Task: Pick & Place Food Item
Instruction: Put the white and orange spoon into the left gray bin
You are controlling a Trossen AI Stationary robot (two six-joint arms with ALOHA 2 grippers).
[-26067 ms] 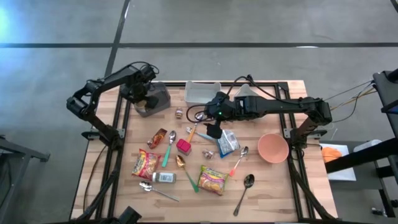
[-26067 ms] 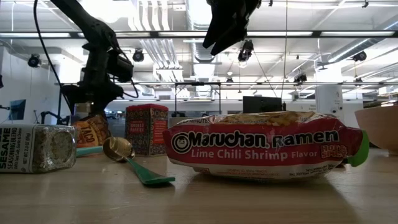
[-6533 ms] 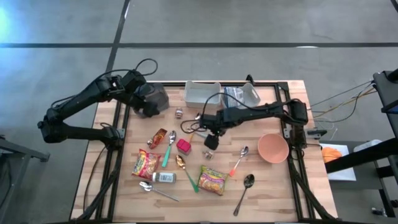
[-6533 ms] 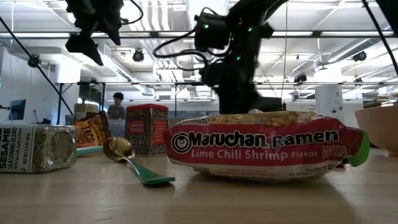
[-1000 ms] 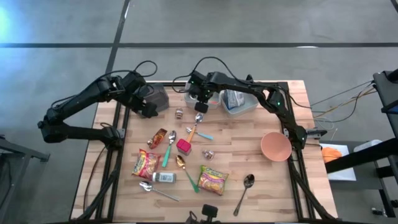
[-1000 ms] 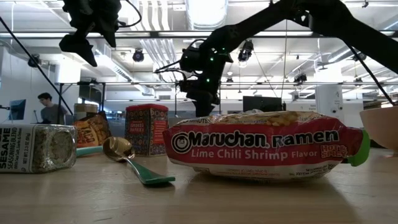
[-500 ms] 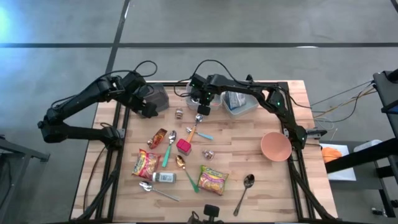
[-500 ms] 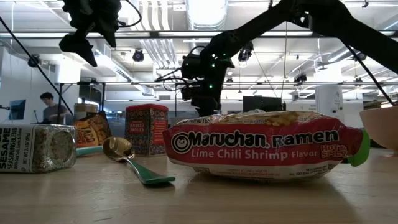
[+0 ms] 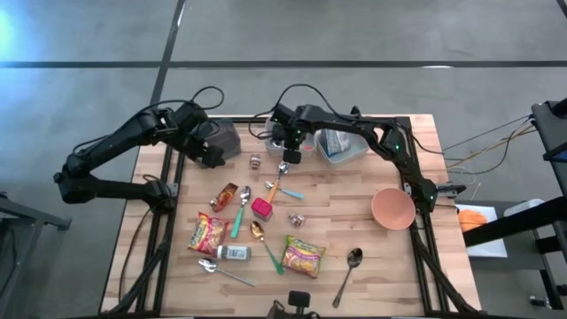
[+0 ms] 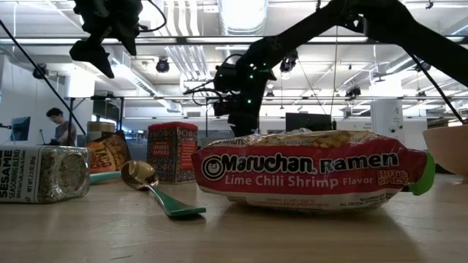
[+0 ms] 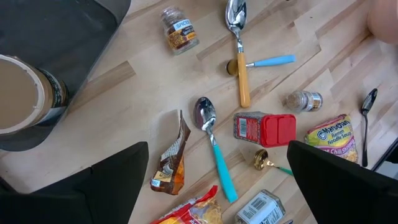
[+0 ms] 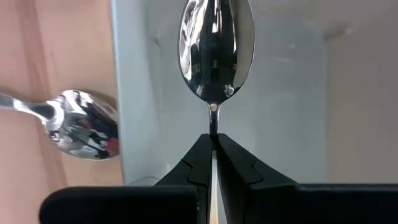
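Observation:
My right gripper (image 9: 288, 153) (image 12: 212, 138) reaches to the table's far middle and is shut on a metal spoon (image 12: 216, 50). The spoon's bowl sticks out past the fingertips, over the floor of a clear bin (image 9: 285, 130) (image 12: 273, 124). An orange-handled spoon (image 9: 280, 175) lies on the wood just near of that bin; its bowl (image 12: 84, 127) shows beside the bin's wall. My left gripper (image 9: 202, 151) (image 11: 217, 149) hangs open and high at the far left, with nothing between its fingers. My right gripper pinches the spoon's thin neck (image 12: 213, 127), just behind the bowl, between its two fingertips. The fingers come from above, pointing steeply down, and lie along the spoon. The spoon hangs bowl-down beyond the tips; whether the bowl touches the bin's floor I cannot tell.
A second bin (image 9: 341, 143) holding a packet stands right of the clear one. A dark grey bin (image 9: 223, 137) with a round, lidded jar stands at the far left. Ramen packs (image 9: 303, 257) (image 9: 206, 235), a red tin (image 9: 261, 208), jars, more spoons and a pink bowl (image 9: 392, 208) are spread over the table.
My right gripper has closed on the spoon and brought it over the clear bin's near edge.

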